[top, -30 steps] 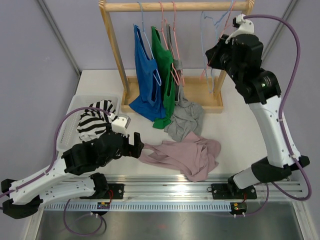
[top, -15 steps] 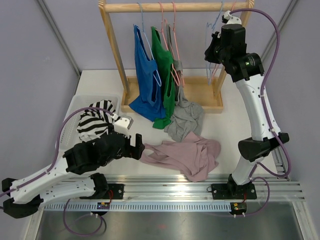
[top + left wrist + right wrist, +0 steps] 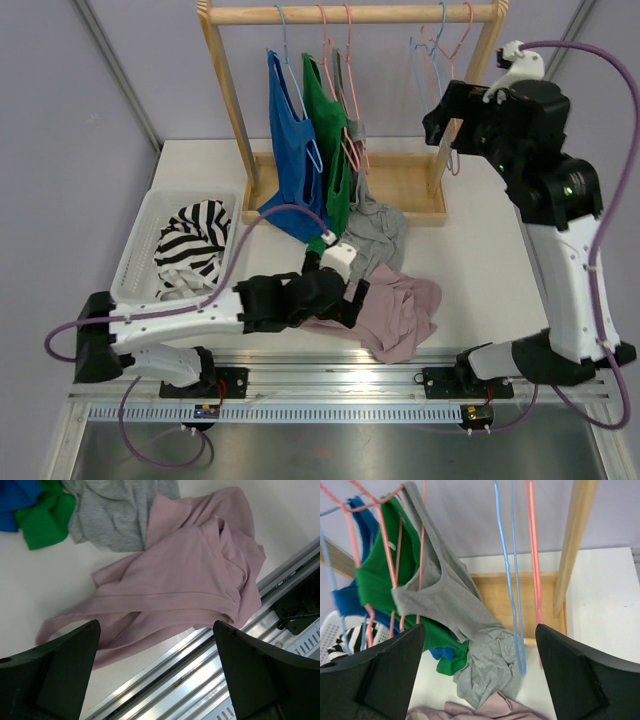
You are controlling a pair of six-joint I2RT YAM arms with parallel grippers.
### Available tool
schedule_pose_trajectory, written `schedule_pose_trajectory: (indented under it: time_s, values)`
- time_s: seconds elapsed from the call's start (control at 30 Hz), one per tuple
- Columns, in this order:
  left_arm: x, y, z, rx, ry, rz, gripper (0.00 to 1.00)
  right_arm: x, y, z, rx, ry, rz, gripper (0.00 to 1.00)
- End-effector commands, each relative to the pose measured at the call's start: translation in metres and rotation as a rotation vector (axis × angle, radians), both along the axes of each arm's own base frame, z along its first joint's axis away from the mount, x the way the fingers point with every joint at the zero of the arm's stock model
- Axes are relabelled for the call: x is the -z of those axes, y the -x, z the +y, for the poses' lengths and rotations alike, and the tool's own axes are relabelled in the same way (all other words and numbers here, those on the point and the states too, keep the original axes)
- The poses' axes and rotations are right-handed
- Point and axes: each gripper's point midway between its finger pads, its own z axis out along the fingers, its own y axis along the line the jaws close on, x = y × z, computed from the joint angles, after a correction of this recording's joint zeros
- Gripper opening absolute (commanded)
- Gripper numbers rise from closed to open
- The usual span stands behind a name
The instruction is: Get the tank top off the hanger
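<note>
Right gripper (image 3: 480, 630), fingers spread, faces the gray tank top (image 3: 450, 600) on its pink hanger (image 3: 422, 555), but is beside the empty blue and pink hangers. Left gripper (image 3: 155, 625), also spread, hovers over a pink top (image 3: 185, 575).

Brightness: even and bright in all three views.
Shadows: soft and faint on the desk (image 3: 480, 250), close under the cloth.
Glare: a dull sheen on the metal rail (image 3: 350, 377).
Focus: fingers (image 3: 55, 675) of the left claw (image 3: 155, 625) and of the right claw (image 3: 480, 627) are dark and blurred; the cloth behind them is sharp.
</note>
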Motion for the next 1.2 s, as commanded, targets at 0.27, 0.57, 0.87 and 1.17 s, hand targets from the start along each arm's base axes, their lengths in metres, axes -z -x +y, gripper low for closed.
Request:
schedule_pose_trajectory:
  time_s: [0.27,0.57,0.87,1.17]
  values:
    - [0.079,0.014,-0.120,0.074,-0.085,0.110,0.99,-0.005,0.148,-0.065,0.044,-0.019,-0.148,1.00]
    - [0.154,0.032,-0.127,0.101,-0.199,0.237,0.65,-0.008,0.194,-0.070,-0.014,-0.056,-0.223,0.99]
    - [0.025,0.010,-0.073,-0.065,-0.092,0.005,0.00,-0.002,0.181,-0.067,-0.008,-0.045,-0.217,1.00]
    - [-0.092,-0.039,0.076,-0.446,-0.159,-0.251,0.00,-0.013,0.168,-0.060,-0.017,-0.059,-0.240,0.99]
